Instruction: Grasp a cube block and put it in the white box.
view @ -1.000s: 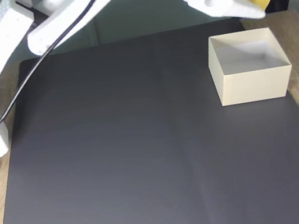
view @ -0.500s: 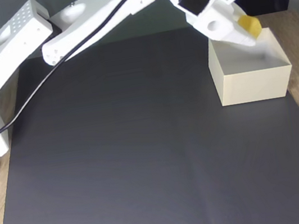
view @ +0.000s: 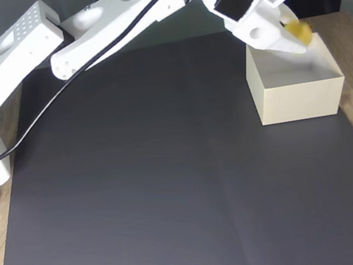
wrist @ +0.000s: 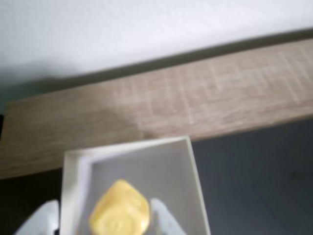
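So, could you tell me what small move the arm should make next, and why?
Probably keep opening the pincer. The cube block is coming loose from its opening fingers above the white box, and the wrist view shows the box's pale inside directly behind it, so it should drop in.

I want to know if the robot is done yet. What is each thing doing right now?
cube block: coming loose from the gripper's fingers, above the open box.
white box: upright on the dark mat, open at the top, nothing seen lying inside.
gripper: opening to let go of the cube, tilted down over the far side of the box.
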`<state>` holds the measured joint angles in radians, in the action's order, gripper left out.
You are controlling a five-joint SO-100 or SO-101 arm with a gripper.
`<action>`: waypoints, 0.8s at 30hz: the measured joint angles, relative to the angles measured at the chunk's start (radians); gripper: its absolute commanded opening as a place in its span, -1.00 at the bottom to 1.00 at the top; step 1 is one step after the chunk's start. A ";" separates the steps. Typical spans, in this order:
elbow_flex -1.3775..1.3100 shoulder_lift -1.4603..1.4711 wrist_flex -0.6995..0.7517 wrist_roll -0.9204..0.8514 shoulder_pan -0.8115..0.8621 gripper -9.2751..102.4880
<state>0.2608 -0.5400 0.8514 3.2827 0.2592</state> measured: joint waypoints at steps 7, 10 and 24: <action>0.000 0.000 0.021 0.000 0.018 -0.55; 0.000 0.000 0.081 0.003 0.020 -0.74; -0.407 0.009 0.592 -0.020 0.020 -0.84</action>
<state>-0.1457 -0.5308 1.4435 3.2628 0.2792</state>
